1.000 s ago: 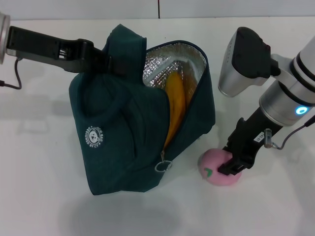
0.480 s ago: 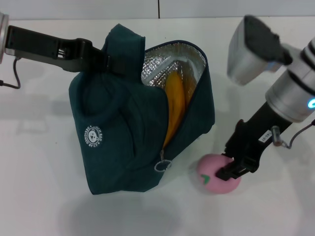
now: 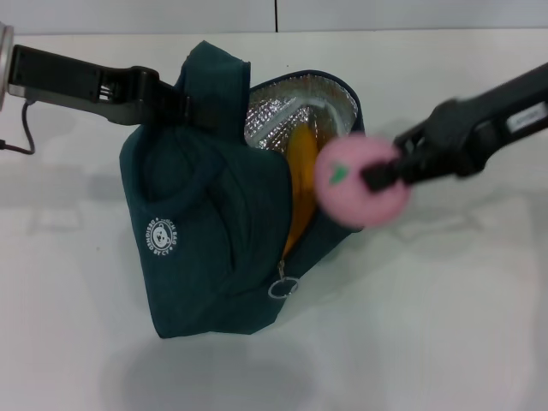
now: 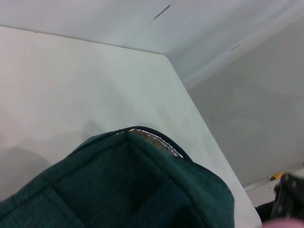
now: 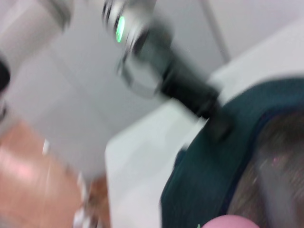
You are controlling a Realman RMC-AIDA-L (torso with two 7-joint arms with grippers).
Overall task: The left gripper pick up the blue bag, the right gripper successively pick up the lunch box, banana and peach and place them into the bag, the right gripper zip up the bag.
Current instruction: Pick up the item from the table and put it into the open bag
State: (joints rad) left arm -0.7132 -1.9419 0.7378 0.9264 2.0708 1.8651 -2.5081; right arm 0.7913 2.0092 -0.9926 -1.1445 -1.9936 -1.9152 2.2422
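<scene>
White table [image 3: 77, 342], round pink peach [image 3: 360, 182], green leaf

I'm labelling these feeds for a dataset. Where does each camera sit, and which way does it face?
Head view: on the head, looking down at the blue bag; shows the left gripper and the right gripper carrying the peach.
Left wrist view: looks across the bag's top; no own fingers.
Right wrist view: faces the bag and left arm.
All three share the bag.
</scene>
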